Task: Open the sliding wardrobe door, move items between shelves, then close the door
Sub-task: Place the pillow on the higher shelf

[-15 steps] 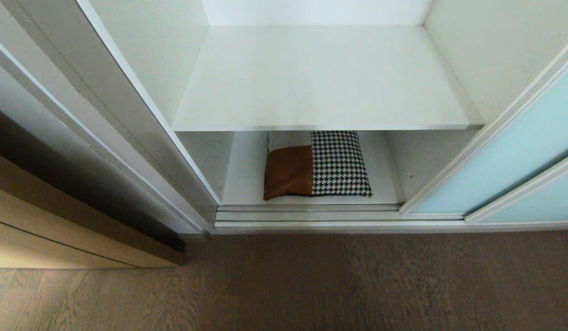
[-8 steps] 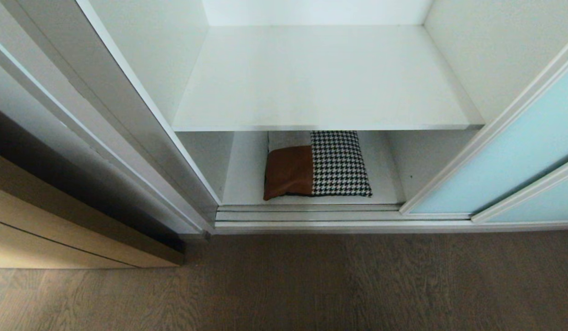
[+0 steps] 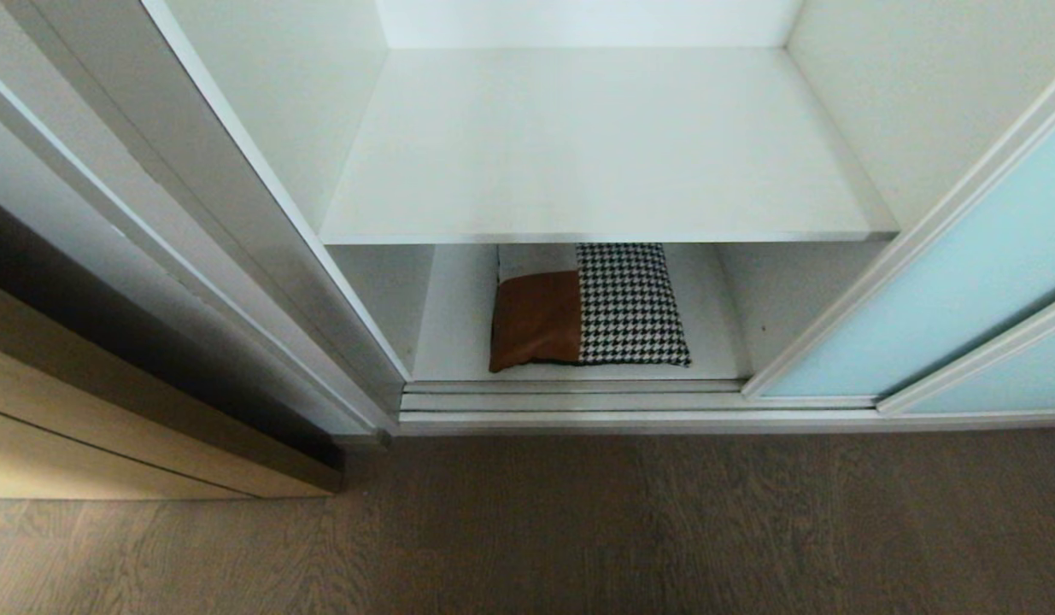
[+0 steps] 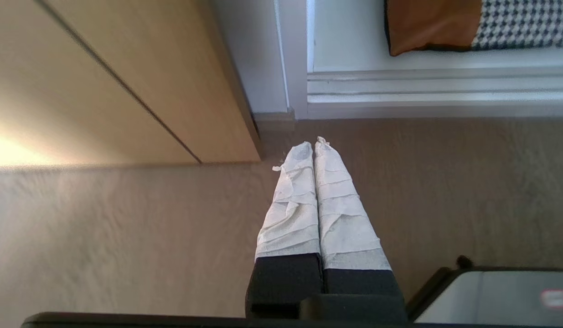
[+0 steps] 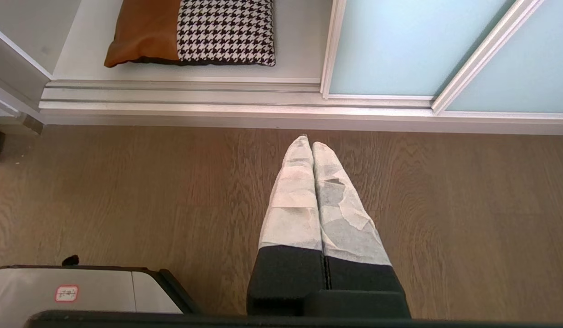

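Cushion (image 3: 589, 306) on the bottom shelf (image 3: 715, 342) looks soft, light; I'd pinch its near edge. My left tool (image 4: 314, 142) and right tool (image 5: 307, 142) hang clenched, empty.

Cushion (image 3: 589, 307) rear edge hidden beneath upper shelf (image 3: 604, 149).

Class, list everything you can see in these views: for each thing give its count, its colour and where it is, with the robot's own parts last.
cushion: one, tan-brown, houndstooth and pale grey, on the lower shelf.
upper shelf: one, white, above the cushion.
sliding wardrobe door: two overlapping aqua panels, white-framed, on the right.
door track: silver, along the wardrobe's front.
wooden panel: tan, at the left.
floor: brown wood.
left gripper: shut, white-wrapped, over the floor.
right gripper: shut, white-wrapped, over the floor.
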Motion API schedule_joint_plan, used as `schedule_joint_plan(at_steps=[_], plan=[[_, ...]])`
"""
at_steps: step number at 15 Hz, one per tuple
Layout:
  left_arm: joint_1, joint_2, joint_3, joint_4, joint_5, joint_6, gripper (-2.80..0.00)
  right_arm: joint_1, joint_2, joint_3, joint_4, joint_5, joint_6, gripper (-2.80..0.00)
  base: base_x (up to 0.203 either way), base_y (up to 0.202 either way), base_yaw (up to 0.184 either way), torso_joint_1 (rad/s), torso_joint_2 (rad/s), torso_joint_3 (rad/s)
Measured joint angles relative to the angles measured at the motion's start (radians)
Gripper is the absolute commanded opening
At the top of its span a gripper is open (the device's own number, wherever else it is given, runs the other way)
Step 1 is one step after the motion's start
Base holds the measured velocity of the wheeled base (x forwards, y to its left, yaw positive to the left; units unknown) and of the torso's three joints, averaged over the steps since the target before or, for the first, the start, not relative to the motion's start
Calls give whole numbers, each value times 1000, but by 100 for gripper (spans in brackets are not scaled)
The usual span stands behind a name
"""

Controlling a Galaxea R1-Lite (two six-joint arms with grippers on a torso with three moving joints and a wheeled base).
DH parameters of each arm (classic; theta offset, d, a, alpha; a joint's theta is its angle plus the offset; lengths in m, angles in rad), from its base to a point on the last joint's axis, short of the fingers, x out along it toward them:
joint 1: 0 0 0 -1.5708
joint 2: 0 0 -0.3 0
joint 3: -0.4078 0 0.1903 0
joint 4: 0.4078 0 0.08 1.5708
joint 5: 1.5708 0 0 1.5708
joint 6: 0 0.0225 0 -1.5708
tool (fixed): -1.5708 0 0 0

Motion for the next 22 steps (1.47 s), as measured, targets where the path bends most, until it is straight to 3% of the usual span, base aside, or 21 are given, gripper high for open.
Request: schedule_joint_plan(at_steps=[5,9,13,22], plan=[[0,-22,-1,5,-7,14,-280,0,0,0,0,0,0,-280,0,0,0,0,0,0],[0,-23,-2,6,1,-56,-280,0,0,0,0,0,-1,-280,0,0,0,0,0,0],[0,-23,-1,5,-25,20,-280,0,0,0,0,0,0,-280,0,0,0,0,0,0],[0,-23,0,1,-22,14,-280,0,0,0,0,0,-1,-280,0,0,0,0,0,0]])
